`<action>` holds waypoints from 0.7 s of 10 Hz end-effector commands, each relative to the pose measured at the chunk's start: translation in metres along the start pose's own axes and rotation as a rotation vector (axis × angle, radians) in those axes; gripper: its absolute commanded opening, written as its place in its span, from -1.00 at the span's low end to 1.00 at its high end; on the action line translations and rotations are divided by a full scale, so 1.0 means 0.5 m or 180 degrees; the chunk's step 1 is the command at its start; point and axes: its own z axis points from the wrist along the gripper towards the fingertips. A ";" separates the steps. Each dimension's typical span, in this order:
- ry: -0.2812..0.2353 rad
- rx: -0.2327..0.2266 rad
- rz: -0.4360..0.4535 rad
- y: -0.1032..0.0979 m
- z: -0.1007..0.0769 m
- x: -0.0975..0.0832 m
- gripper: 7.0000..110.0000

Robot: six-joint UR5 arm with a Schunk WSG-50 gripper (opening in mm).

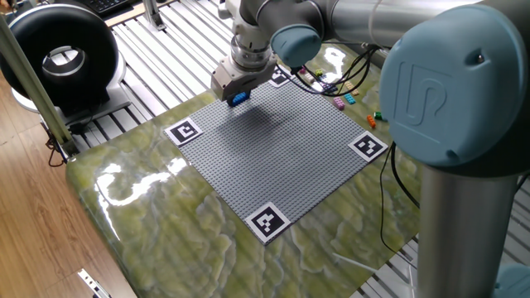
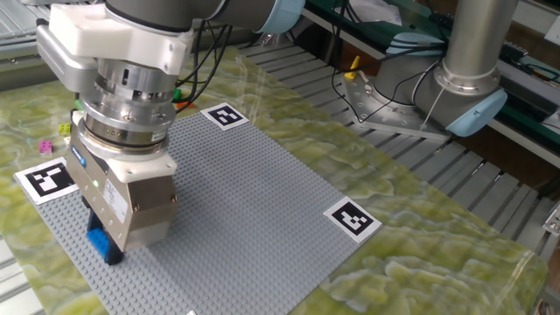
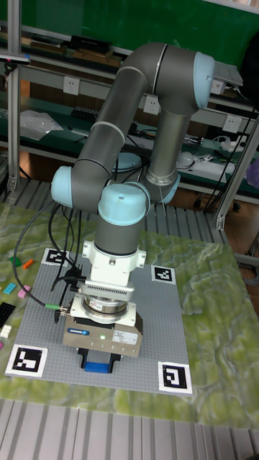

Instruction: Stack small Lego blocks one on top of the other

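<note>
The two-finger gripper [image 2: 103, 248] on the grey UR5 arm points straight down over the large grey studded baseplate [image 2: 254, 206], near the plate's edge between two of the black-and-white square marker tags [image 2: 48, 178]. A small blue studded Lego block [image 2: 102, 245] sits between the fingers, which are clamped on it; in the tall fixed view the same blue block [image 3: 98, 366] shows just under the gripper [image 3: 101, 359] body, right at the baseplate [image 3: 155, 327] surface, though whether it touches the studs cannot be told. From the one fixed view the gripper [image 1: 238, 98] and the blue block [image 1: 239, 98] stand at the far side of the baseplate [image 1: 277, 157] from the camera.

Off the baseplate, on the green marbled tabletop [image 2: 420, 254], lie loose small Lego blocks: a pink one [image 2: 45, 146] and a yellow one [image 2: 65, 129] beside the marker tag, and in the one fixed view a pink block [image 1: 339, 104] and an orange block [image 1: 371, 121] beyond the plate's far edge, well apart from the gripper. Black cables [image 1: 352, 70] trail across that part of the table.
</note>
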 end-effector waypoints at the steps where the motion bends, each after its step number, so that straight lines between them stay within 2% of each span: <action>1: 0.0014 -0.0022 0.0021 -0.001 -0.001 0.001 -0.28; 4: 0.0192 0.0017 0.0061 -0.005 -0.018 0.027 -0.28; 7: 0.0191 0.0023 0.0090 -0.005 -0.017 0.034 -0.28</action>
